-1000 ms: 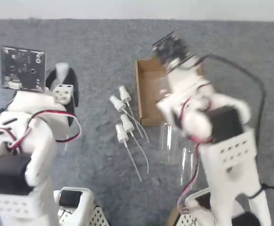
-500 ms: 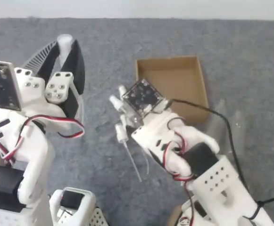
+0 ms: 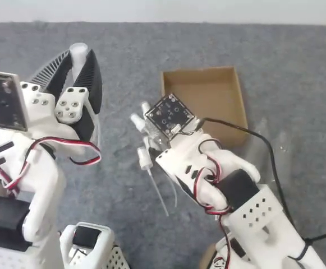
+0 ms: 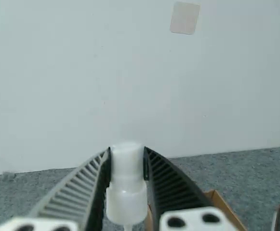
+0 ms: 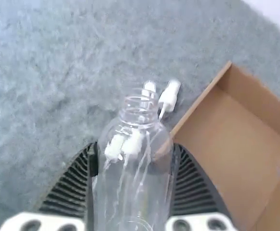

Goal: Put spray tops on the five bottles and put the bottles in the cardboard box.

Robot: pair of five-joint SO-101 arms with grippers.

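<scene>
My left gripper (image 3: 77, 56) is shut on a white spray top (image 3: 77, 51) and holds it upright, high over the left of the table; the same spray top (image 4: 126, 185) sits between the black ribbed fingers (image 4: 89, 178). My right gripper (image 5: 134, 150) is shut on a clear bottle (image 5: 132, 168) whose open threaded neck points at the loose spray tops (image 5: 170, 91) on the carpet. In the high view the right arm (image 3: 202, 168) covers the bottle, beside several loose spray tops (image 3: 142, 124). The open cardboard box (image 3: 207, 92) lies behind them.
The box (image 5: 241, 144) is bare inside and sits just past the loose tops. A faint clear shape, possibly another bottle (image 3: 275, 144), lies right of the box. Grey carpet covers the table; the arm bases stand along the near edge.
The right arm swung left from over the box to above the loose spray tops. The left gripper lifted its spray top higher and farther back. Little has moved in the last half second.
</scene>
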